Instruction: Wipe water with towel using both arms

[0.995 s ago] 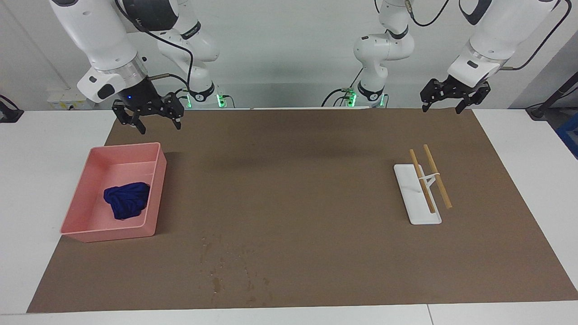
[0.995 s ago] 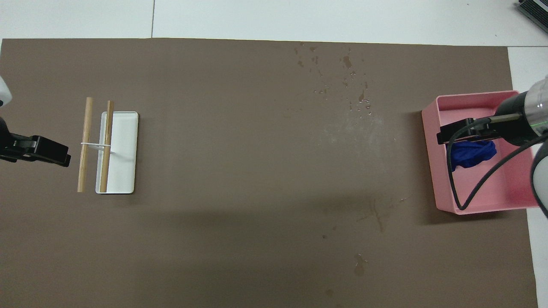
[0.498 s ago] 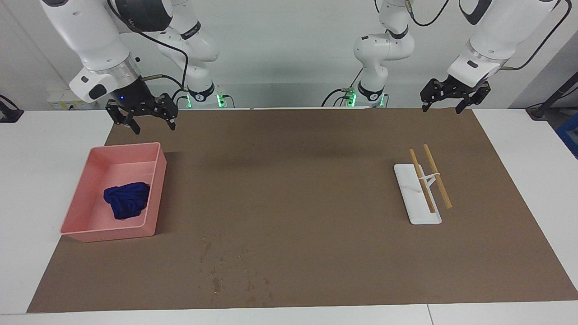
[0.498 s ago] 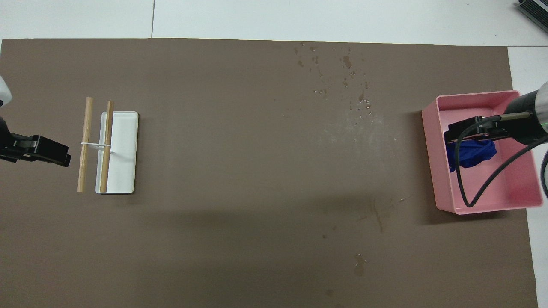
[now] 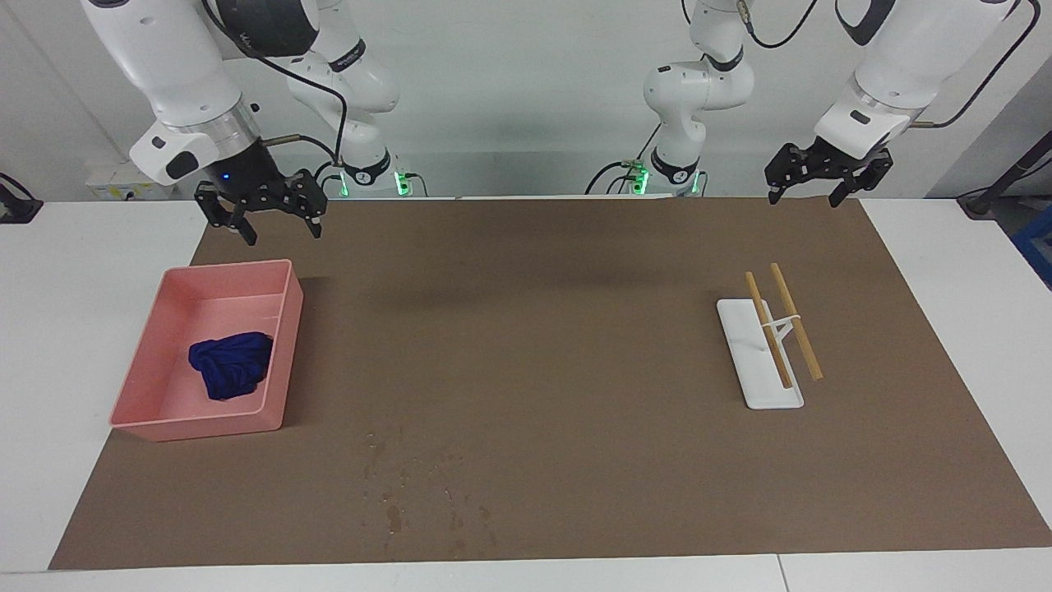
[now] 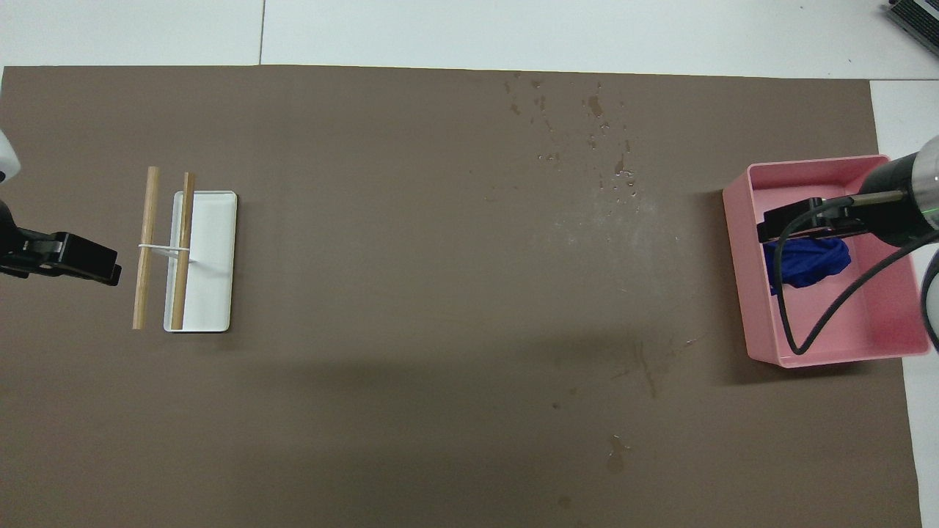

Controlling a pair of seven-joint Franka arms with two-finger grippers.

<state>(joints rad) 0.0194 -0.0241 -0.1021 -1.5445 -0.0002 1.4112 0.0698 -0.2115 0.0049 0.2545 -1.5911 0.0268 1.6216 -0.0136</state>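
Observation:
The blue towel [image 5: 230, 364] lies crumpled in the pink tray [image 5: 197, 424] at the right arm's end of the table; it also shows in the overhead view [image 6: 813, 264]. The water [image 5: 411, 493] is scattered specks on the brown mat, farther from the robots than the tray and beside it toward the table's middle; the specks also show in the overhead view [image 6: 587, 139]. My right gripper [image 5: 282, 235] is open and empty, raised over the pink tray [image 6: 739, 293], well above the towel. My left gripper [image 5: 805, 200] is open and empty, waiting high over the middle of the mat's edge at the left arm's end.
A white flat tray [image 5: 760, 378] with two wooden sticks [image 5: 781, 325] tied by a white band lies at the left arm's end. The brown mat [image 5: 534, 345] covers most of the white table. A cable hangs from the right wrist over the pink tray.
My right gripper has shifted a little toward the right arm's end of the table and now hovers over the pink tray. The left arm, towel and water have not moved.

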